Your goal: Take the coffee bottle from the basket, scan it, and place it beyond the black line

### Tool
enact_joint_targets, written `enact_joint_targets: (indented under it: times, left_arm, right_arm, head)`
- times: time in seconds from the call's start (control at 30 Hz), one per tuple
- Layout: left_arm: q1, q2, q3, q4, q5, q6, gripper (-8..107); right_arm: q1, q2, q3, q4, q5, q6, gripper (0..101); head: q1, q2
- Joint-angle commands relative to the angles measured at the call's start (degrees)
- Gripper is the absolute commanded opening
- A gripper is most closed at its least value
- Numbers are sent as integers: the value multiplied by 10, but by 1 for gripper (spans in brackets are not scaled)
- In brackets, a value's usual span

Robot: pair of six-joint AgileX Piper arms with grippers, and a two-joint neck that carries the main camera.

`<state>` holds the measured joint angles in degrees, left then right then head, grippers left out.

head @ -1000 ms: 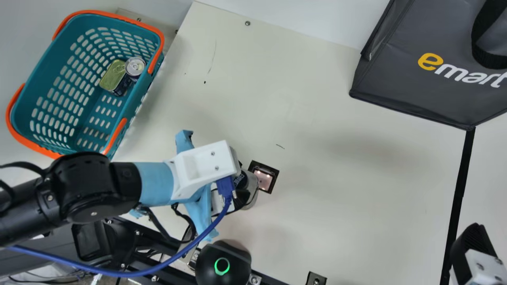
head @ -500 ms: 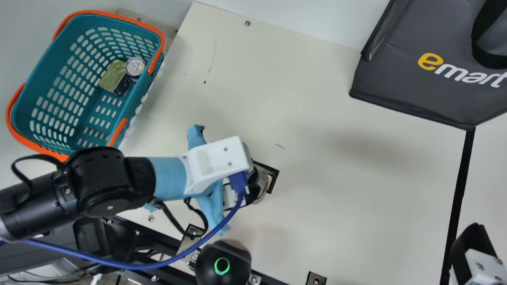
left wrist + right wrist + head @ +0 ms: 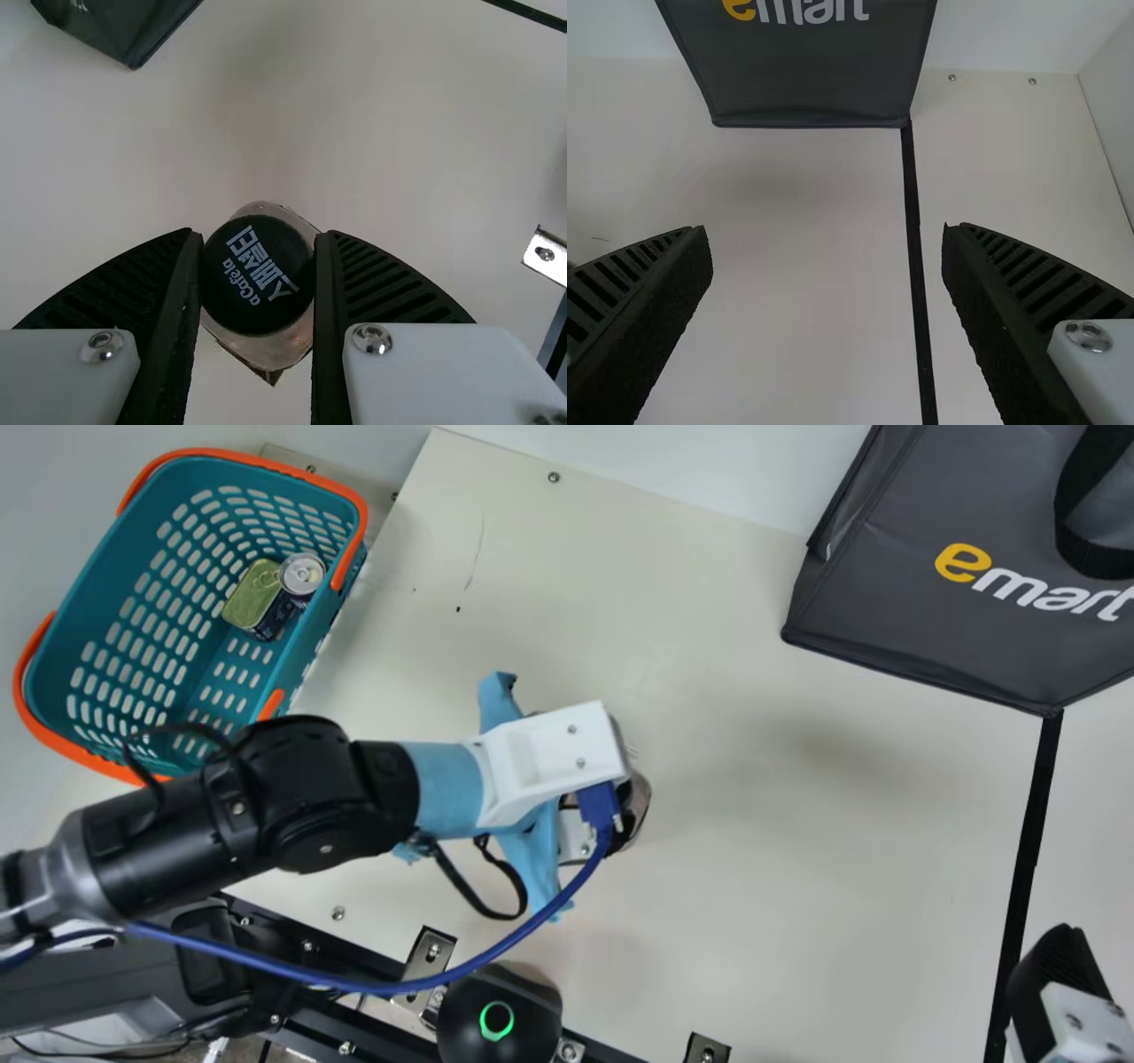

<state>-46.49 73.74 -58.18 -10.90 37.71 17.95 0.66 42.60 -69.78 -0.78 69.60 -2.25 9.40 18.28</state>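
Because the left hand [image 3: 257,234] has the coffee bottle [image 3: 257,274] pinched close to its cap, with a finger on each side, the low weight could make it swing or twist if the carry is brisk. The bottle is out of the basket [image 3: 221,457], over the worktop [image 3: 753,886]; I can't tell whether its base clears the surface, and dragging it could tip it in the grip. A dark corner [image 3: 270,376], probably the scanner's, pokes out beneath it and might catch the base. Nothing confirms a read, so leaving with the code facing away would risk an unscanned item. The black line [image 3: 1028,850] lies well apart, and letting go early would leave the bottle short. The right hand [image 3: 826,227], empty and spread wide, sits near that line, where a careless approach could knock into it.
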Motion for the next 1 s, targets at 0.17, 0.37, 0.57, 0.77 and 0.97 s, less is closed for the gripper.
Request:
enact_joint_targets:
  times: [0.17, 0.37, 0.57, 0.77, 0.97]
  left_arm:
    - [4, 55, -52, -3, -9, 20, 10]
    - [0, 98, -92, -4, -15, 29, 10]
    - [-7, 135, -126, -3, -21, 32, 10]
    - [-12, 165, -149, -4, -27, 35, 10]
    - [-13, 184, -158, -6, -33, 37, 10]
  right_arm:
    - [0, 0, 0, 0, 0, 0, 91]
    - [0, 0, 0, 0, 0, 0, 91]
    - [0, 0, 0, 0, 0, 0, 91]
    - [0, 0, 0, 0, 0, 0, 91]
    - [0, 0, 0, 0, 0, 0, 91]
  head:
    - [-15, 1]
    - [-15, 1]
    - [-15, 1]
    - [-15, 1]
    - [-15, 1]
